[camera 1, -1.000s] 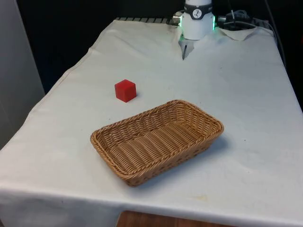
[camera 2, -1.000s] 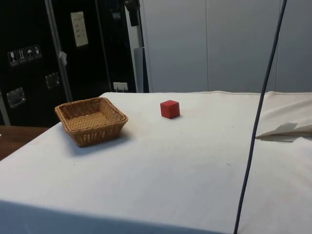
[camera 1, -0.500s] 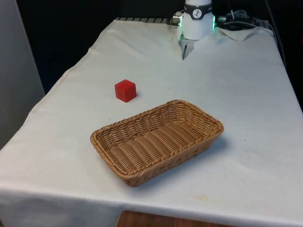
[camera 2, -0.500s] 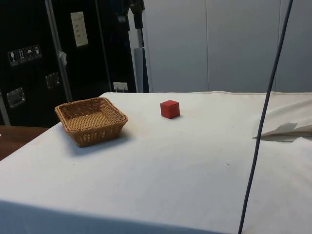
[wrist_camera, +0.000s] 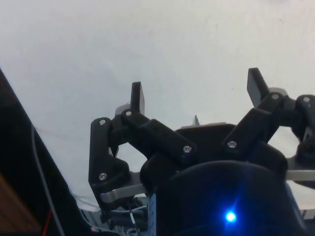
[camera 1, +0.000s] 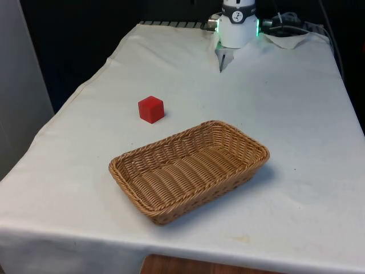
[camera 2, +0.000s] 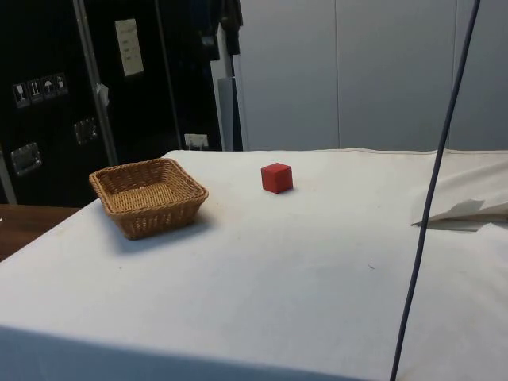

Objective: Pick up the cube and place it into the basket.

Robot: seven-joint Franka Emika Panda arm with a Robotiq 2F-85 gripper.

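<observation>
- I see the table (camera 1: 296,125) under its white cloth.
- The wicker basket (camera 1: 189,169) sits on it toward the near end, nothing inside.
- My gripper (wrist_camera: 197,93) hangs above bare cloth, fingers (wrist_camera: 137,97) spread wide apart, gripping nothing.
- The red cube (camera 1: 151,109) rests on the cloth just beyond the basket, toward the front view's left, apart from it.
</observation>
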